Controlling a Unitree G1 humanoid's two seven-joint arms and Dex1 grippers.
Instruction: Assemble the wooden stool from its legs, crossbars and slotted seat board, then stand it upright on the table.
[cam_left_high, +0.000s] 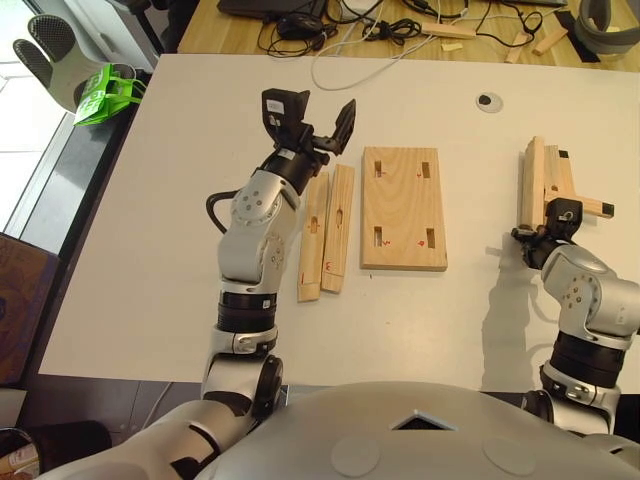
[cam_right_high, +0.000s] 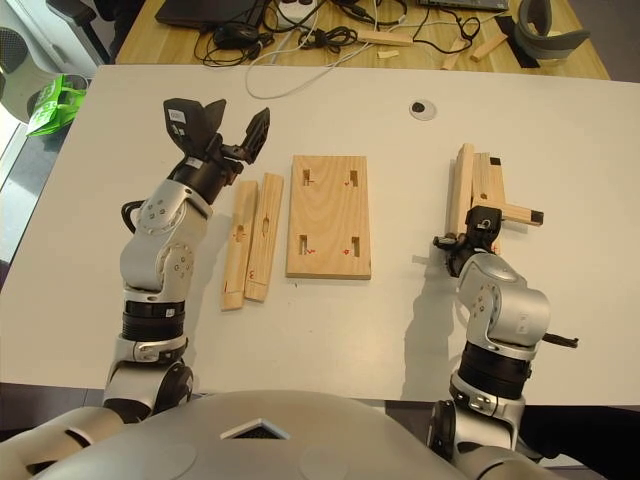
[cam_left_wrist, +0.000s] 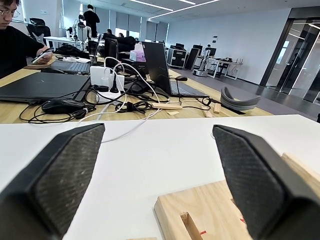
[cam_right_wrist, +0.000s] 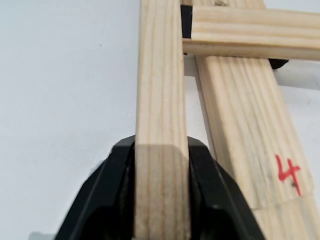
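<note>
Wooden crossbar (cam_right_wrist: 235, 35) butts leg (cam_right_wrist: 160, 90) clamped in right tool (cam_right_wrist: 161, 152).

Seat board (cam_left_high: 403, 208) lies between slats (cam_left_high: 326, 232) and legs (cam_left_high: 545, 180).

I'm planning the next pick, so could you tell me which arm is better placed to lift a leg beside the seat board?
Likely left: the left gripper hangs open near the far ends of the two legs. The right gripper is to the right of the seat board, shut on another wooden piece.
</note>
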